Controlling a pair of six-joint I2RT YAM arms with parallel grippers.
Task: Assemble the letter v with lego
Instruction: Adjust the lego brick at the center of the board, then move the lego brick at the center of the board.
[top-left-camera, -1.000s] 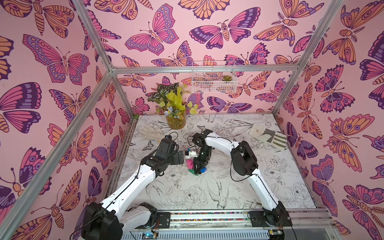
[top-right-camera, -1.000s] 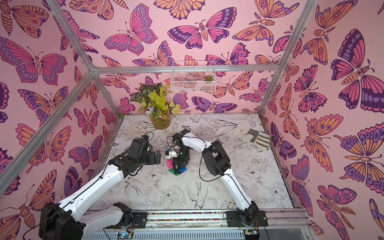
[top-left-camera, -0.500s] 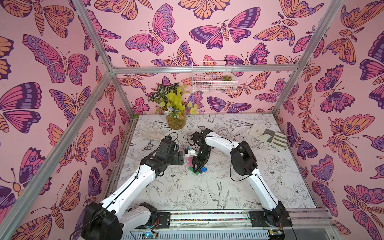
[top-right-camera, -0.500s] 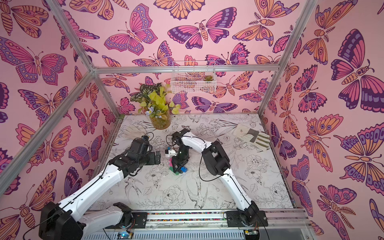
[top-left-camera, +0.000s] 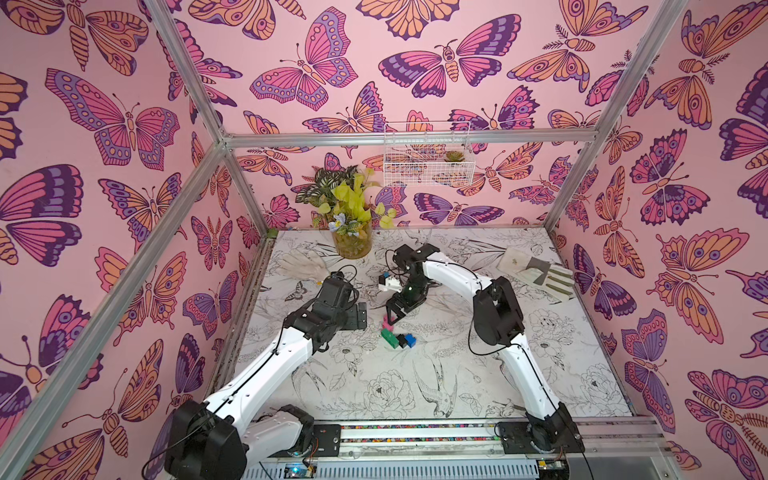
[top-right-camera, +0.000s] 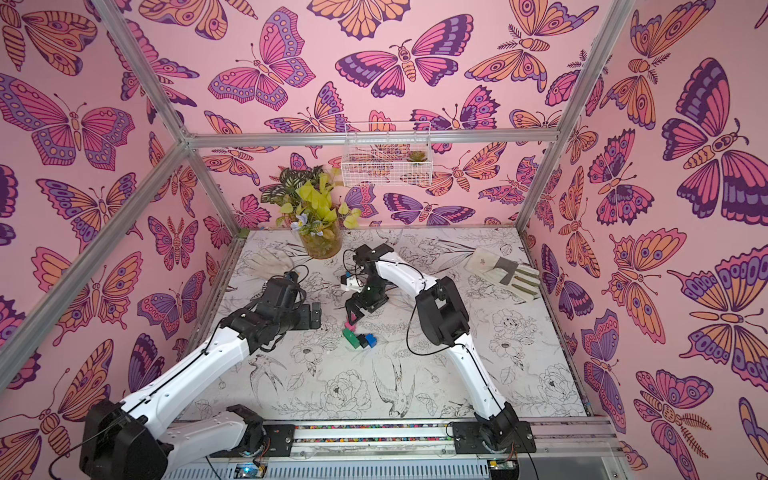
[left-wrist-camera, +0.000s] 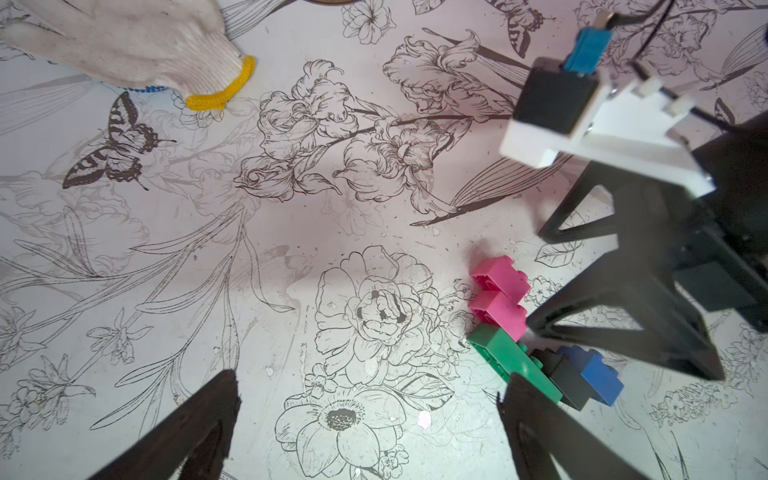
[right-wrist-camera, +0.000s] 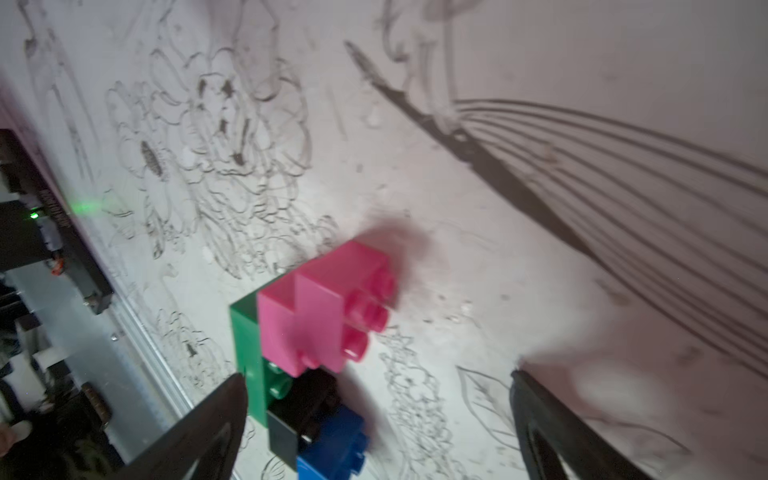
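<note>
the letter v (top-left-camera: 397, 334) is lying flat on the tabletop (top-left-camera: 415, 395), near the middle of the frame in both top views. its two pink bricks (left-wrist-camera: 498, 291) are stepping up the frame from the green brick (left-wrist-camera: 498, 349). the black brick (left-wrist-camera: 569, 382) and the blue brick (left-wrist-camera: 598, 372) are running off to the green one's right, all pressed together. in the right wrist view the studs are pointing sideways, along the tabletop.

the right pincer (top-left-camera: 394, 315) is hanging just above the pink arm, its fingers standing wide apart and clamping nothing. in the left wrist view one of its fingertips (left-wrist-camera: 536, 326) is sitting right at the joint of pink and green; whether it is touching, i cannot tell.

the left pincer (top-left-camera: 360, 318) is hovering just left of the v, near it but apart, with its fingers spread wide and nothing between them.

a white cotton glove (left-wrist-camera: 137, 45) with a yellow cuff is lying toward the upper left of the tabletop. a vase of leaves (top-left-camera: 351, 232) is standing at the far edge. a grey-palmed glove (top-left-camera: 536, 270) is lying at the upper right.
</note>
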